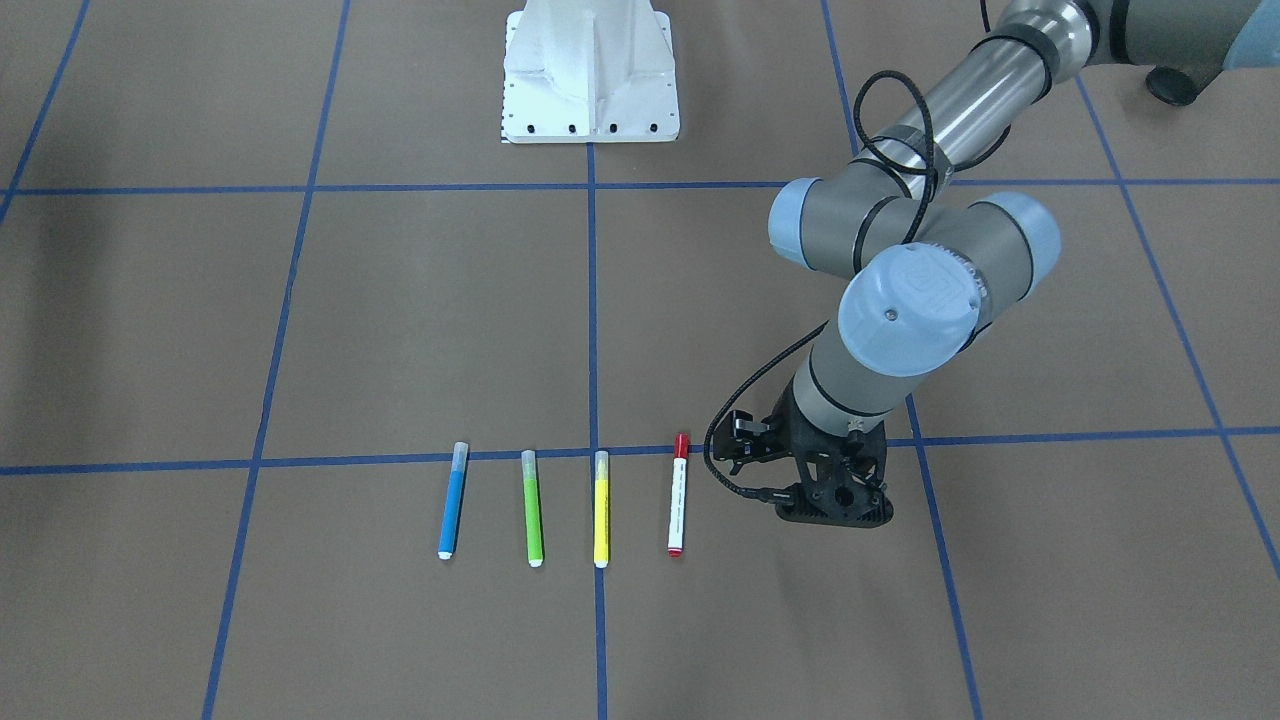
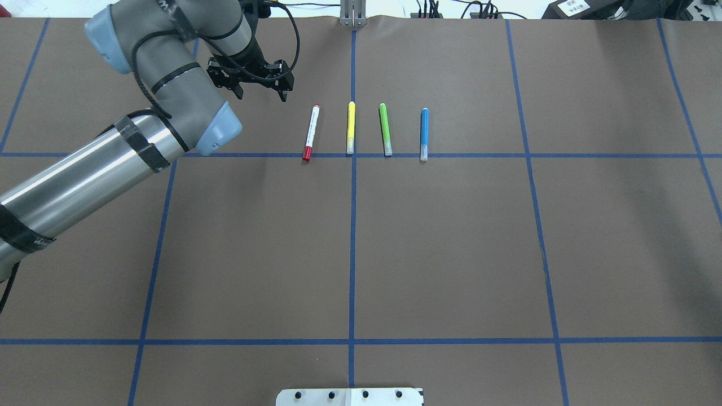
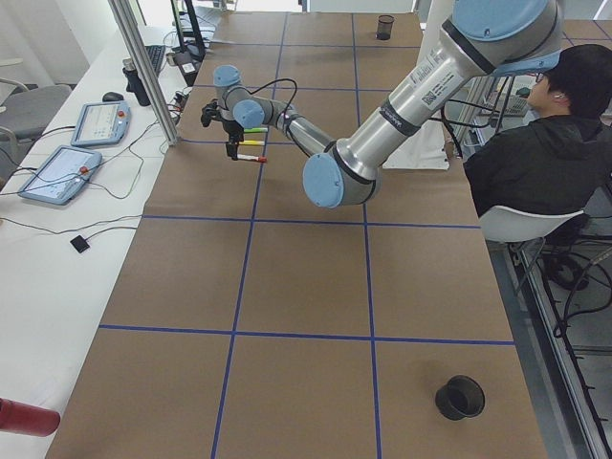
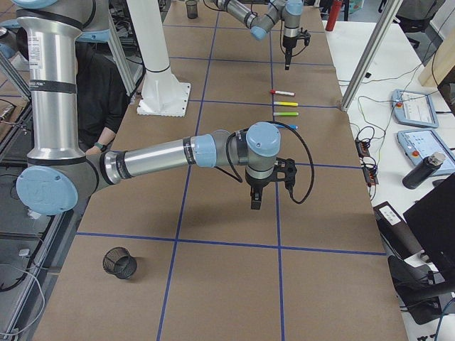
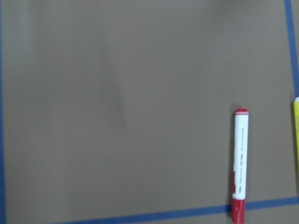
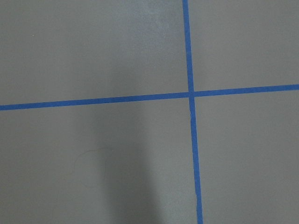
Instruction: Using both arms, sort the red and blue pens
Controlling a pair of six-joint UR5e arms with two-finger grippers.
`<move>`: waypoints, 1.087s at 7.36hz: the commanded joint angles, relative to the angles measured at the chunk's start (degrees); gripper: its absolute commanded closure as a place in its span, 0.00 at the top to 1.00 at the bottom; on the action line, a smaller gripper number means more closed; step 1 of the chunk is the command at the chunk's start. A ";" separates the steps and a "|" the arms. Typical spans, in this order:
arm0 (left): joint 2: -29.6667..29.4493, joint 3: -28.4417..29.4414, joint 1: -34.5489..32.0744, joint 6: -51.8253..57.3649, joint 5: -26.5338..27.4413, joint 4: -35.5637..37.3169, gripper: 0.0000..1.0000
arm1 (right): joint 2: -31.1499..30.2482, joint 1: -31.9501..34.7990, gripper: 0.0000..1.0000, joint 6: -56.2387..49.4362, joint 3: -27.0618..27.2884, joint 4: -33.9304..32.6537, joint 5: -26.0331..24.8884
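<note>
The red pen (image 1: 678,495), white-barrelled with a red cap, lies at one end of a row of pens on the brown table. The blue pen (image 1: 453,500) lies at the other end. From overhead the red pen (image 2: 311,132) is leftmost and the blue pen (image 2: 424,134) rightmost. My left gripper (image 2: 260,95) hovers just left of the red pen, its two prongs apart and nothing between them. The left wrist view shows the red pen (image 5: 240,163) at lower right. My right gripper (image 4: 256,204) appears only in the exterior right view, well away from the pens; it is open.
A green marker (image 1: 533,508) and a yellow marker (image 1: 601,508) lie between the two pens. The white pedestal (image 1: 590,75) stands at the robot's side. A black mesh cup (image 4: 119,263) and another black cup (image 3: 460,397) sit at the table ends. A seated person (image 3: 535,143) is beside the table.
</note>
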 commanded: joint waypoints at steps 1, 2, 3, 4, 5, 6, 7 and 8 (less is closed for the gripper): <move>-2.29 3.34 3.37 0.13 0.78 -1.85 0.97 | 0.15 -0.26 1.00 0.33 0.02 0.13 0.49; -2.37 3.61 5.56 -0.21 4.53 -2.98 0.97 | 0.23 -0.26 1.00 0.33 0.02 0.13 0.49; -2.37 4.31 6.63 -0.48 5.35 -4.30 0.97 | 0.23 -0.26 1.00 0.33 0.02 0.13 0.58; -2.37 4.83 7.08 -0.48 5.35 -4.75 0.91 | 0.23 -0.26 1.00 0.33 0.02 0.13 0.76; -2.37 5.45 7.17 -0.48 5.35 -5.54 0.87 | 0.23 -0.26 1.00 0.33 0.02 0.04 1.54; -2.46 6.59 7.69 -1.09 5.44 -7.37 0.82 | 0.23 -0.26 1.00 0.33 0.02 0.13 1.90; -2.63 7.55 7.70 -1.53 5.44 -8.61 0.75 | 0.23 -0.26 1.00 0.33 0.02 0.13 1.90; -2.90 8.61 8.04 -1.53 5.53 -9.40 0.71 | 0.32 -0.26 1.00 0.33 0.02 0.13 1.99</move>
